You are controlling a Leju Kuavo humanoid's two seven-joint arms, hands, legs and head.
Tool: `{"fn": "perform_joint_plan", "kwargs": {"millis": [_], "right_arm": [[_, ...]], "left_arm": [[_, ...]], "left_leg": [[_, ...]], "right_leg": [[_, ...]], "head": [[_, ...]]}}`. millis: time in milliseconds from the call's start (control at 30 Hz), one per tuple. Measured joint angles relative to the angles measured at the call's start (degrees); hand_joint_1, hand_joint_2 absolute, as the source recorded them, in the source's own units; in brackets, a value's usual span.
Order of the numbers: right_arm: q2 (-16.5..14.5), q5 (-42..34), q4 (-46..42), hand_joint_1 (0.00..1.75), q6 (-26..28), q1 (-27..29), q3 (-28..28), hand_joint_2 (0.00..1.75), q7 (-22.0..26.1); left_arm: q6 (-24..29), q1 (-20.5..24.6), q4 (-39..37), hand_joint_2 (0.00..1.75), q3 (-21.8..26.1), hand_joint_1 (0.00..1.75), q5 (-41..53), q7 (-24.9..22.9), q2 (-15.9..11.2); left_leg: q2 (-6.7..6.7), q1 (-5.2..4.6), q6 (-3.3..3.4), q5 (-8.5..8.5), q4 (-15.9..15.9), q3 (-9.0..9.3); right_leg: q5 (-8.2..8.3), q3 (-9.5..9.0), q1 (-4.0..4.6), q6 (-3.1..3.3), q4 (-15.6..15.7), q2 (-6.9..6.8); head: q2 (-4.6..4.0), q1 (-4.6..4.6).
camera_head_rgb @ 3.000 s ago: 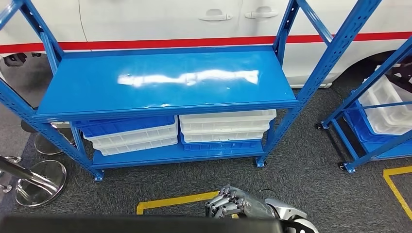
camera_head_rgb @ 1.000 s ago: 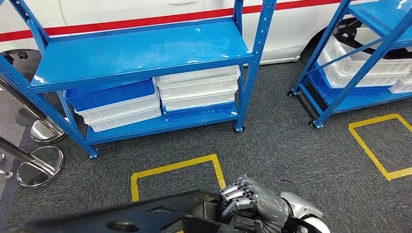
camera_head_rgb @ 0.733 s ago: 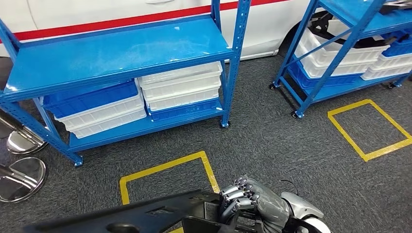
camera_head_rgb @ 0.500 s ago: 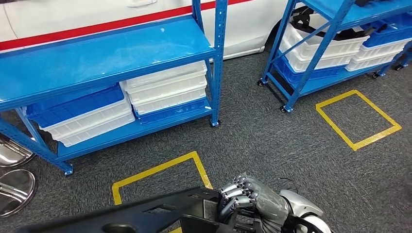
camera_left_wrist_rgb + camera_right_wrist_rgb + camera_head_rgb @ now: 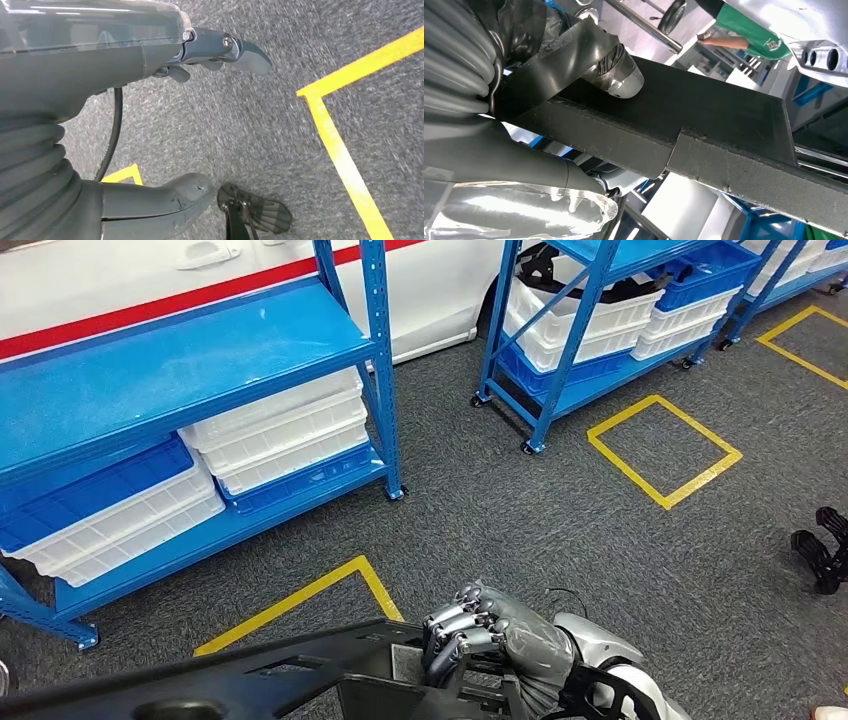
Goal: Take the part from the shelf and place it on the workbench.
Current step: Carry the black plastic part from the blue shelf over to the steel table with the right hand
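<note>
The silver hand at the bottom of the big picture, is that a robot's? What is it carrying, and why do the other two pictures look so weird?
Yes, it is a walking robot's right hand. The big picture comes from a camera high on its body, looking down. The hand grips a long black part, taken from a shelf. Ahead are a blue shelf with white trays, grey carpet and yellow floor lines. The other two pictures come from cameras at the robot's wrists, so they look turned. One shows the left hand, holding nothing, above the carpet. The other shows the black part from very close.
</note>
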State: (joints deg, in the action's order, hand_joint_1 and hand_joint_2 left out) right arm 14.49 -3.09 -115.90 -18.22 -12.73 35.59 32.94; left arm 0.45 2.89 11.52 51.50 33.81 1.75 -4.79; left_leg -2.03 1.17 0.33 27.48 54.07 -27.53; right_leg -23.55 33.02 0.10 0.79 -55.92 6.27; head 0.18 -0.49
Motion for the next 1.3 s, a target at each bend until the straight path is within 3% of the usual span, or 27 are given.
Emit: {"fn": "perform_joint_plan", "kwargs": {"millis": [67, 133, 167, 200, 233, 300, 367, 433, 467, 533, 600, 667, 700, 733, 767, 800, 833, 900, 967, 1033, 1100, 1167, 1200, 1233, 1300], "right_arm": [[0.0, 0.1, -0.2, 1.75, 0.1, -0.3, 0.1, 1.75, 0.0], [-0.1, 0.2, -0.4, 1.75, 0.1, -0.8, 0.3, 1.75, -0.1], [-0.1, 0.2, -0.4, 1.75, 0.1, -0.9, 0.5, 1.75, -0.1], [-0.2, 0.2, -0.4, 1.75, 0.2, -0.9, 0.8, 1.75, -0.1], [-0.2, 0.3, -0.4, 1.75, 0.2, -0.9, 1.0, 1.75, -0.1], [-0.3, 0.3, -0.5, 1.75, 0.3, -0.8, 1.4, 1.75, 0.0], [-0.4, 0.3, -0.9, 1.75, 0.5, -0.8, 1.7, 1.75, 0.1], [-0.6, 0.0, -1.1, 1.75, 0.6, -0.8, 2.0, 1.75, 0.2], [-0.7, -0.2, -1.2, 1.75, 0.6, -0.9, 2.2, 1.75, 0.1], [-0.8, -0.8, -1.2, 1.75, 0.3, -0.9, 2.4, 1.75, 0.1], [-1.0, -1.3, -1.2, 1.75, -0.2, -1.2, 2.6, 1.75, 0.0], [-1.4, -1.8, -1.2, 1.75, -0.6, -1.4, 2.7, 1.75, 0.0], [-1.6, -2.0, -1.2, 1.75, -0.8, -1.5, 2.7, 1.75, 0.0], [-1.8, -2.4, -1.2, 1.75, -1.1, -1.4, 2.8, 1.75, 0.0], [-1.9, -2.9, -1.1, 1.75, -1.4, -1.4, 2.8, 1.75, 0.0], [-2.0, -3.5, -1.1, 1.75, -1.8, -1.4, 2.8, 1.75, 0.0], [-2.2, -4.0, -1.1, 1.75, -2.2, -1.4, 2.8, 1.75, -0.1], [-2.5, -4.7, -1.1, 1.75, -2.5, -1.4, 2.8, 1.75, -0.2], [-2.6, -4.9, -1.1, 1.75, -2.7, -1.4, 2.8, 1.75, -0.3], [-2.7, -5.1, -1.1, 1.75, -2.8, -1.3, 2.8, 1.75, -0.4], [-2.8, -5.4, -1.1, 1.75, -3.1, -1.1, 2.8, 1.75, -0.6], [-3.0, -5.8, -1.0, 1.75, -3.3, -1.1, 2.8, 1.75, -0.7], [-3.1, -5.9, -1.0, 1.75, -3.4, -1.1, 2.9, 1.75, -0.8], [-3.2, -6.1, -1.0, 1.75, -3.4, -1.0, 2.9, 1.75, -0.8], [-3.4, -6.3, -0.8, 1.75, -3.4, -0.8, 2.9, 1.75, -0.9]], "left_arm": [[0.0, 0.1, 0.0, 1.75, 0.0, 0.0, 0.3, 0.0, 0.0], [0.0, -0.1, 0.0, 1.75, 0.0, 0.0, 0.6, -0.1, 0.0], [0.0, -0.2, 0.0, 1.75, 0.0, 0.0, 0.6, -0.1, 0.0], [0.0, -0.4, 0.0, 1.75, 0.0, 0.0, 0.7, -0.1, -0.1], [0.0, -0.4, 0.0, 1.75, 0.0, 0.0, 0.7, -0.2, -0.1], [0.1, -0.4, 0.0, 1.75, 0.0, 0.0, 0.7, -0.2, -0.1], [0.4, -0.4, 0.0, 1.75, 0.0, 0.0, 0.7, -0.3, -0.1], [0.9, -0.5, 0.0, 1.75, 0.0, 0.0, 0.7, -0.3, 0.0], [1.1, -0.5, 0.0, 1.75, 0.0, 0.0, 0.8, -0.4, 0.0], [1.3, -0.4, 0.0, 1.75, 0.0, 0.0, 1.0, -0.4, 0.1], [1.3, -0.2, 0.0, 1.75, 0.0, 0.0, 1.3, -0.2, 0.4], [1.2, -0.3, 0.0, 1.75, 0.0, 0.0, 1.5, 0.1, 0.7], [1.2, -0.4, 0.0, 1.75, 0.0, 0.0, 1.6, 0.2, 0.7], [1.3, -0.6, 0.0, 1.75, 0.0, 0.0, 1.8, 0.2, 0.8], [1.5, -0.7, 0.0, 1.75, 0.0, 0.0, 2.0, 0.2, 0.9], [1.9, -0.7, 0.0, 1.75, 0.0, 0.0, 2.3, 0.3, 0.9], [2.4, -0.7, 0.0, 1.75, 0.0, 0.0, 2.6, 0.5, 1.0], [3.5, -0.6, 0.0, 1.75, 0.0, 0.0, 3.2, 0.7, 1.0], [4.0, -0.6, 0.0, 1.75, 0.0, 0.0, 3.5, 0.8, 1.0], [4.0, -0.5, 0.0, 1.75, -0.1, 0.0, 3.5, 0.8, 1.0], [3.7, -0.4, 0.0, 1.75, 0.0, 0.0, 3.5, 0.8, 1.1], [3.3, -0.4, 0.0, 1.75, 0.0, 0.0, 3.5, 0.8, 1.1], [3.1, -0.6, 0.0, 1.75, 0.0, 0.0, 3.5, 0.7, 1.1], [2.8, -0.7, 0.0, 1.75, 0.0, 0.0, 3.5, 0.5, 1.1], [2.5, -0.7, 0.0, 1.75, 0.0, 0.0, 3.5, 0.3, 1.1]], "left_leg": [[1.3, 0.25, 0.72, -0.62, -0.3, -0.13], [2.63, 0.24, 1.08, -0.84, -0.4, -0.46], [3.34, 0.18, 1.1, -0.83, -0.3, -0.6], [4.05, 0.15, 1.07, -0.79, -0.2, -0.73], [4.68, 0.14, 1.01, -0.73, -0.1, -0.8], [5.67, 0.15, 0.81, -0.56, 0.0, -0.71], [6.43, 0.12, 0.42, -0.28, 0.0, -0.32], [7.33, -0.09, -0.22, 0.14, 0.1, 0.01], [7.85, -0.2, -0.56, 0.3, 0.1, 0.11], [8.87, -0.22, -1.21, 0.58, 0.1, 0.3], [7.25, 0.0, -1.7, 2.19, 1.8, -0.24], [3.95, 0.19, -1.91, 5.96, 8.4, -3.18], [2.98, 0.21, -1.96, 7.83, 12.8, -5.34], [2.53, 0.2, -2.01, 8.84, 16.3, -7.19], [2.36, 0.18, -2.02, 8.67, 17.9, -8.23], [2.26, 0.18, -1.99, 7.24, 17.1, -8.17], [1.98, 0.21, -1.91, 4.91, 13.9, -6.99], [-0.09, 0.37, -1.65, 0.74, 5.5, -3.57], [-1.66, 0.34, -1.21, -0.41, 1.4, -1.83], [-0.93, 0.23, -0.56, -0.4, 1.1, -1.69], [0.31, 0.28, 0.28, -0.72, 0.9, -1.65], [1.68, 0.15, 0.9, -0.84, 0.8, -1.67], [2.35, 0.04, 1.05, -0.79, 0.8, -1.72], [3.06, -0.04, 1.11, -0.75, 0.8, -1.76], [4.23, -0.11, 1.14, -0.65, 0.9, -1.77]], "right_leg": [[-1.86, 1.44, 0.06, -0.54, -2.6, -1.81], [-6.27, 4.78, -0.13, -1.06, -9.8, -4.69], [-8.21, 6.61, -0.35, -1.32, -13.9, -5.4], [-9.11, 7.79, -0.58, -1.54, -16.7, -5.75], [-9.02, 8.08, -0.78, -1.69, -17.6, -5.95], [-6.72, 6.09, -1.01, -1.78, -14.4, -6.44], [-3.77, 1.95, -0.85, -1.5, -7.0, -8.3], [-2.34, -0.9, -0.31, -0.82, -1.5, -10.15], [-2.38, -1.22, -0.03, -0.47, -0.6, -10.36], [-2.25, -1.07, 0.02, 0.28, -0.4, -9.09], [-1.9, -1.16, -0.25, 1.14, 0.1, -7.88], [-1.71, -1.16, -0.31, 1.73, 0.3, -6.76], [-1.7, -1.1, -0.24, 1.87, 0.3, -6.1], [-1.71, -1.1, -0.17, 1.91, 0.2, -5.37], [-1.73, -1.13, -0.13, 1.92, 0.1, -4.63], [-1.77, -1.19, -0.11, 1.9, 0.0, -3.87], [-1.83, -1.31, -0.13, 1.84, -0.1, -3.17], [-2.01, -1.47, -0.12, 1.52, -0.3, -1.78], [-1.98, -1.25, -0.09, 0.87, -0.4, -0.53], [-1.73, -0.81, -0.18, 0.15, -0.5, 0.59], [-2.73, 0.04, -0.2, -0.39, -2.0, -1.06], [-6.31, 2.83, -0.25, -0.89, -8.1, -4.4], [-8.35, 4.85, -0.34, -1.11, -12.3, -5.34], [-9.8, 6.67, -0.46, -1.28, -16.1, -5.74], [-9.96, 8.05, -0.59, -1.38, -18.8, -5.97]], "head": [[0.0, 0.06], [0.0, 0.12], [0.0, 0.11], [0.0, 0.11], [0.0, 0.11], [-0.01, 0.11], [-0.01, 0.12], [0.0, 0.1], [0.0, 0.08], [-0.01, 0.07], [0.0, 0.07], [0.0, 0.04], [-0.01, 0.03], [-0.01, 0.03], [-0.01, 0.03], [0.0, 0.03], [0.0, 0.03], [0.0, 0.04], [-0.01, 0.03], [-0.01, 0.01], [0.0, 0.02], [0.0, 0.03], [0.01, 0.03], [0.0, 0.03], [0.0, 0.03]]}}
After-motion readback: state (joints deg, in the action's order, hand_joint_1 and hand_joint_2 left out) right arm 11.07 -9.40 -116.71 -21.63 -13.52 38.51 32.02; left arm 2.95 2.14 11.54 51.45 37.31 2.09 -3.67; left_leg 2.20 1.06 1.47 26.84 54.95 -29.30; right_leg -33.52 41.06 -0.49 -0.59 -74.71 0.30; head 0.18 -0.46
